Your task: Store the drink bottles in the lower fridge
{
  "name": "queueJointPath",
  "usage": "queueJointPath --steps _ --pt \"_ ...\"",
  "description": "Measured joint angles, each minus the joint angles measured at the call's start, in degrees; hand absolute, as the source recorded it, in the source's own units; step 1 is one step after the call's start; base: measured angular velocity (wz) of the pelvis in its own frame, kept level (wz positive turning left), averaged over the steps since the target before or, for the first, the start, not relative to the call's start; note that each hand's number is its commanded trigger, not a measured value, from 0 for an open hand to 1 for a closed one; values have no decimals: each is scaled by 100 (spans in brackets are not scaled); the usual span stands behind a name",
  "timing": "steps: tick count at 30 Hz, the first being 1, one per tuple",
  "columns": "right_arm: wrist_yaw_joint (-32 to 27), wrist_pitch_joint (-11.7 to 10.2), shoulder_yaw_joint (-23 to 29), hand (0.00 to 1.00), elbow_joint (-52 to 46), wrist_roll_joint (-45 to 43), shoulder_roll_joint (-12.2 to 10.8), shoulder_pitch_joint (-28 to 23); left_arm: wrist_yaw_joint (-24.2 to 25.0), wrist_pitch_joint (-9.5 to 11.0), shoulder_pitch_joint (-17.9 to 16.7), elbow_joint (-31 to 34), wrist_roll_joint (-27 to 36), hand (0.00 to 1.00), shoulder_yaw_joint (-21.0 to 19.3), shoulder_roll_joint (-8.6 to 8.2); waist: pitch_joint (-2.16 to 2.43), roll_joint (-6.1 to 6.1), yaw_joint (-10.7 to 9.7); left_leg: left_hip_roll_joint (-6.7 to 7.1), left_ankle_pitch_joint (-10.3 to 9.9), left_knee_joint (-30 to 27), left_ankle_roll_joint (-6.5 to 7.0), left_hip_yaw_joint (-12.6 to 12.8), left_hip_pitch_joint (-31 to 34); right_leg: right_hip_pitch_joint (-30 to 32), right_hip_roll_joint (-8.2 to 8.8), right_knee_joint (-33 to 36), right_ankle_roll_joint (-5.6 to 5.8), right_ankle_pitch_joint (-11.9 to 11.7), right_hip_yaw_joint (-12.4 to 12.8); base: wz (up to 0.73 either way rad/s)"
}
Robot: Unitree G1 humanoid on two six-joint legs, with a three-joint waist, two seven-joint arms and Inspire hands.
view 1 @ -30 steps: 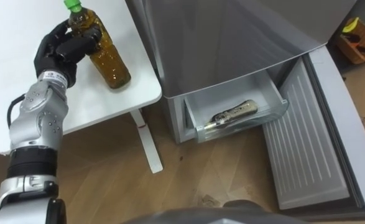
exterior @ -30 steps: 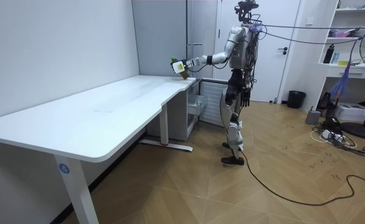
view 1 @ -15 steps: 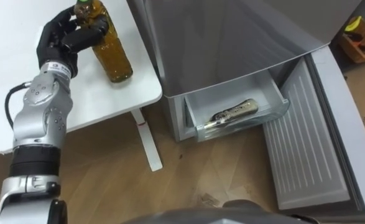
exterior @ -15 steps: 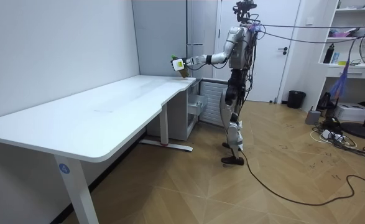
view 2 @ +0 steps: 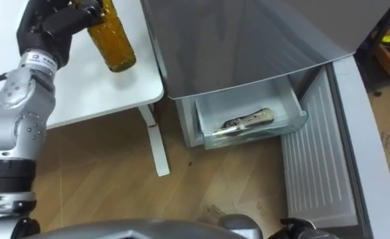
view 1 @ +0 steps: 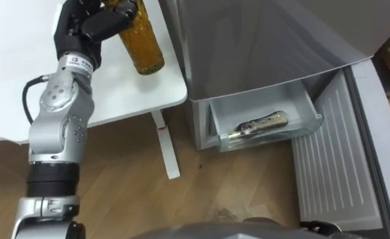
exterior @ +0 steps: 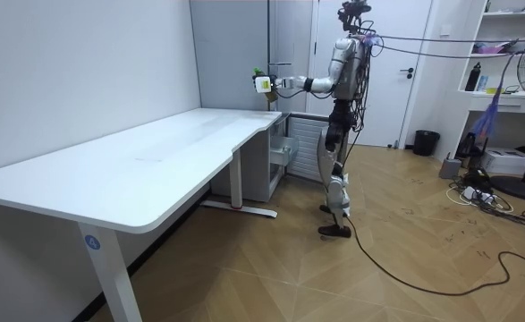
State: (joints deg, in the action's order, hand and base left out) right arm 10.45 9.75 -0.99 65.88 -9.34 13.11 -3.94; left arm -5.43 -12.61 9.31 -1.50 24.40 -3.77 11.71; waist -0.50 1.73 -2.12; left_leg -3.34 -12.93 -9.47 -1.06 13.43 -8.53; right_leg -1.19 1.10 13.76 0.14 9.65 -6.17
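My left hand (view 1: 87,25) is shut on an amber drink bottle (view 1: 141,41), held upright a little above the right corner of the white table (view 1: 22,79). In the room view the left hand (exterior: 264,84) is stretched out over the table's end with the bottle. To the right the lower fridge drawer (view 1: 269,137) is pulled out, and a second bottle (view 1: 261,124) lies on its side in it. My right hand (exterior: 352,136) hangs at the robot's side in the room view.
The grey fridge (view 1: 268,46) stands right beside the table's edge. Its lower door (view 1: 334,179) is swung open to the right, ribbed inner side up. The table's white leg (view 1: 168,149) stands on wooden floor to the left of the drawer.
My left hand has lifted the bottle up off the table. The eye view has shifted too, so the fridge sits further right in it.
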Motion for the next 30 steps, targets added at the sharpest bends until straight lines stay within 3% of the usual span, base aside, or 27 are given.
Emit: queueJointPath --steps 3,8,11,12,16,21,25,30 --pt "-34 -117 -38 0 -187 29 7 10 -14 0 -83 3 -39 100 136 -51 -31 -61 110 4 1 -16 0 -89 39 -4 17 -12 0 0 -96 16" --pt "-16 -162 -187 0 -549 26 47 10 -18 3 -113 104 -30 100 270 -72 -22 -118 270 16 2 -53 1 -224 105 -26 55 -21 1 1 -227 13" --pt "81 -169 -236 0 -853 47 38 10 146 190 -342 344 -14 100 327 -80 14 -189 296 12 2 -64 0 -281 166 -12 61 -45 2 3 -309 11" --pt "149 -260 -232 0 -1025 158 -9 10 247 217 -436 396 -15 100 343 -81 38 -227 294 8 3 -85 0 -304 196 -22 60 -81 0 2 -344 8" --pt "319 -416 -244 0 -1545 309 -243 41 409 216 -704 429 -16 100 500 -83 65 -279 322 8 2 -94 0 -329 191 -85 59 -139 -3 0 -385 8" --pt "414 -547 -503 0 -1735 566 -493 83 506 217 -1012 391 -15 100 654 -124 47 -299 397 9 2 -89 0 -435 118 -261 71 -212 -3 0 -527 15" --pt "428 -542 -713 0 -2075 605 -518 87 492 220 -1360 362 126 100 672 -171 13 -243 414 16 2 -96 0 -480 148 -273 81 -213 -1 1 -580 6" --pt "478 -550 -1012 0 -2665 612 -514 100 502 223 -1638 357 763 100 945 -149 5 -232 406 22 2 -202 -1 -609 291 -231 89 -217 -1 2 -676 14"
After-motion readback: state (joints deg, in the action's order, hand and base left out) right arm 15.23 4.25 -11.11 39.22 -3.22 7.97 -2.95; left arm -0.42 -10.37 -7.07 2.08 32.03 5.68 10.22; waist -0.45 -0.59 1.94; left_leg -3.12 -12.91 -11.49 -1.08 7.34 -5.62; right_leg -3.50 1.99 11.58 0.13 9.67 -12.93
